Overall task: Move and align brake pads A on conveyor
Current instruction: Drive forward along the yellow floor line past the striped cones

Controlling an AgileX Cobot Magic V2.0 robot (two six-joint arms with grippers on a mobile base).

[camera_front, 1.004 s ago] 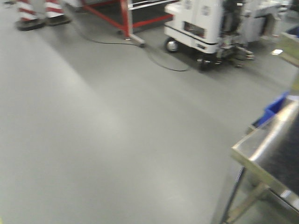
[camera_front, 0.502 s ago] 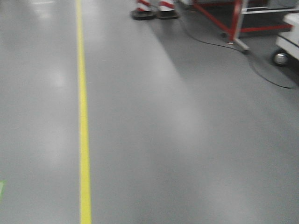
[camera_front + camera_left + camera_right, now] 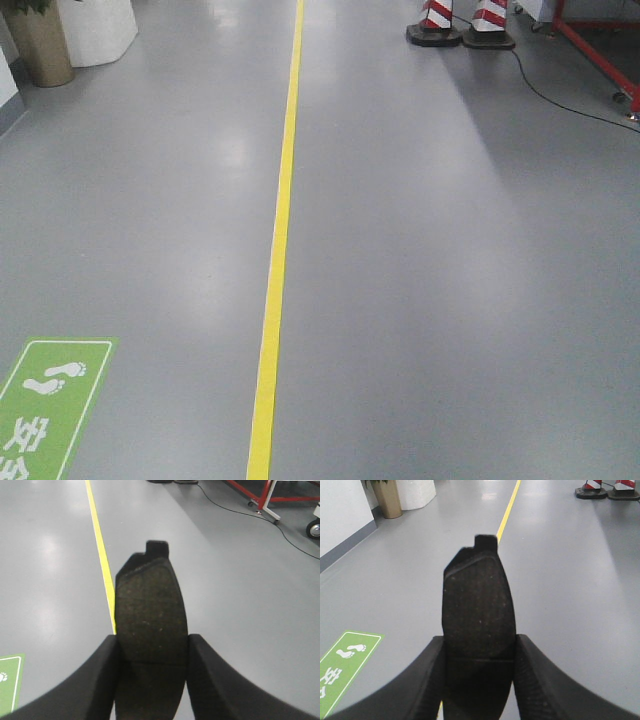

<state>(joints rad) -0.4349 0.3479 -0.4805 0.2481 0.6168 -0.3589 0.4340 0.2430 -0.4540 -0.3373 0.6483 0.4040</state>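
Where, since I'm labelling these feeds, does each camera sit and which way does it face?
Front view: raised above the floor, facing forward-down over yellow line, striped cones; no robot parts.
Left wrist view: behind the left end effector, looking along its gripped brake pad.
Right wrist view: behind the right end effector, along a second brake pad.
Shared: all see the yellow line.

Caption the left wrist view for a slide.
A dark brake pad clamped between the left jaws, over grey floor with a yellow line.
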